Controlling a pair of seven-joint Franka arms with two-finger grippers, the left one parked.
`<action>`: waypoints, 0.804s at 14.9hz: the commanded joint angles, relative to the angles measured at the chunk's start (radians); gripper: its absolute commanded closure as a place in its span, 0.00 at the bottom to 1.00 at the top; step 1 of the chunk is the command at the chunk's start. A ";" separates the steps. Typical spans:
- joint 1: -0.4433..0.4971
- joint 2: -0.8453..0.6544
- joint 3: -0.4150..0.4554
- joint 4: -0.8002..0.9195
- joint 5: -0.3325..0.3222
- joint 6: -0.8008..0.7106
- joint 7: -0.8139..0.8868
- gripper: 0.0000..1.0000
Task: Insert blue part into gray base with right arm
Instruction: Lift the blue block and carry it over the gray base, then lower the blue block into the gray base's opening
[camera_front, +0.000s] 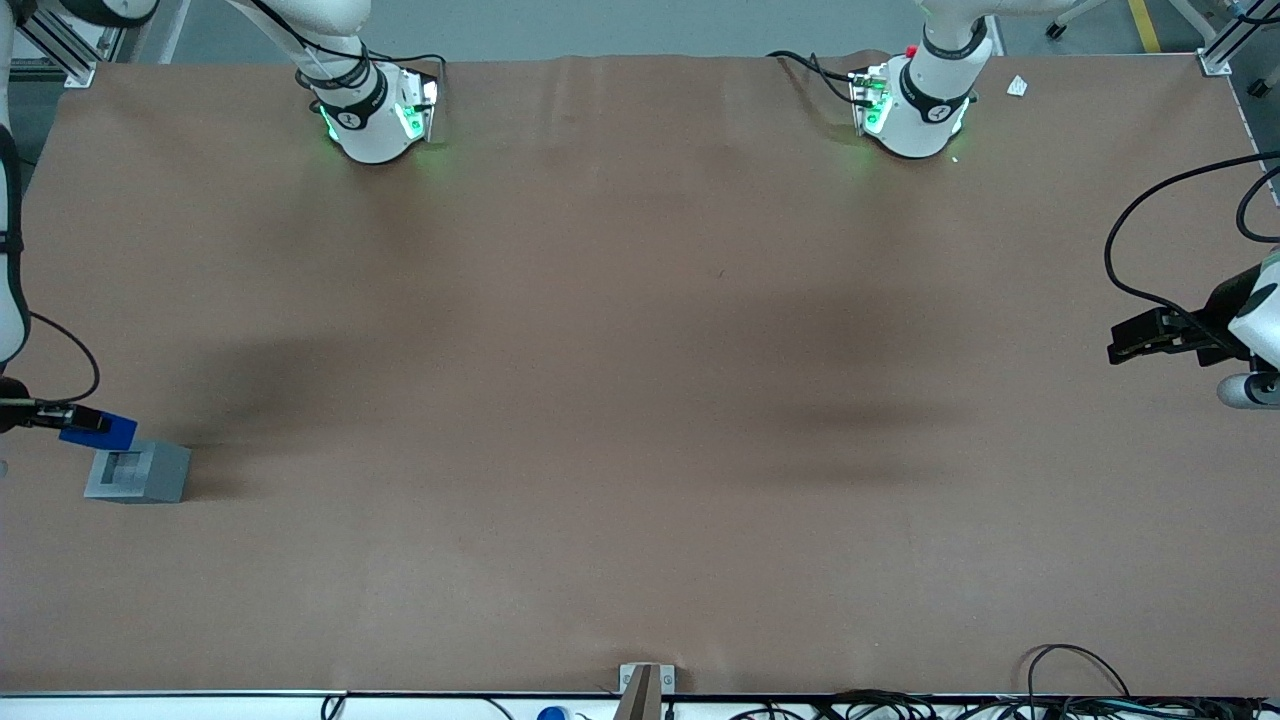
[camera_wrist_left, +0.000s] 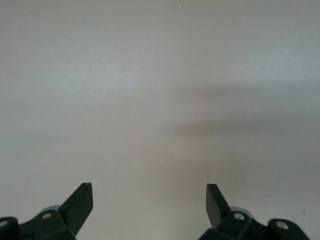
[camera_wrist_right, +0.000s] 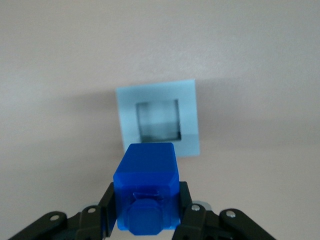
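The blue part (camera_wrist_right: 146, 187) is sitting clamped between the two black fingers (camera_wrist_right: 107, 207) of the gripper (camera_wrist_right: 146, 215), its stepped nub facing the wrist camera and its plain end pointing down toward the table. It is hanging in the air above the gray base (camera_wrist_right: 159, 118), not yet over the square recess (camera_wrist_right: 158, 119): in the wrist view its leading end is overlapping the rim of the base rather than the hole. In the front view the blue part (camera_front: 100, 429) is showing just above and slightly farther from the camera than the gray base (camera_front: 139, 472), at the working arm's end of the brown table (camera_front: 640, 400), with the gripper (camera_front: 75, 417) reaching in from the edge of the picture.

Judging from this, the risk is lying in the alignment. If the arm is lowered from here, the part will likely land on the rim and either jam, tilt in the fingers or push the loose base sideways across the cloth. A small twist between the part's sides and the recess walls would also be causing it to wedge on a corner rather than drop in.
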 joint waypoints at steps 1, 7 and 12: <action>0.000 0.084 0.016 0.134 -0.008 -0.043 -0.011 1.00; 0.005 0.156 0.013 0.288 -0.033 -0.132 -0.106 1.00; 0.010 0.191 0.013 0.320 -0.048 -0.127 -0.122 1.00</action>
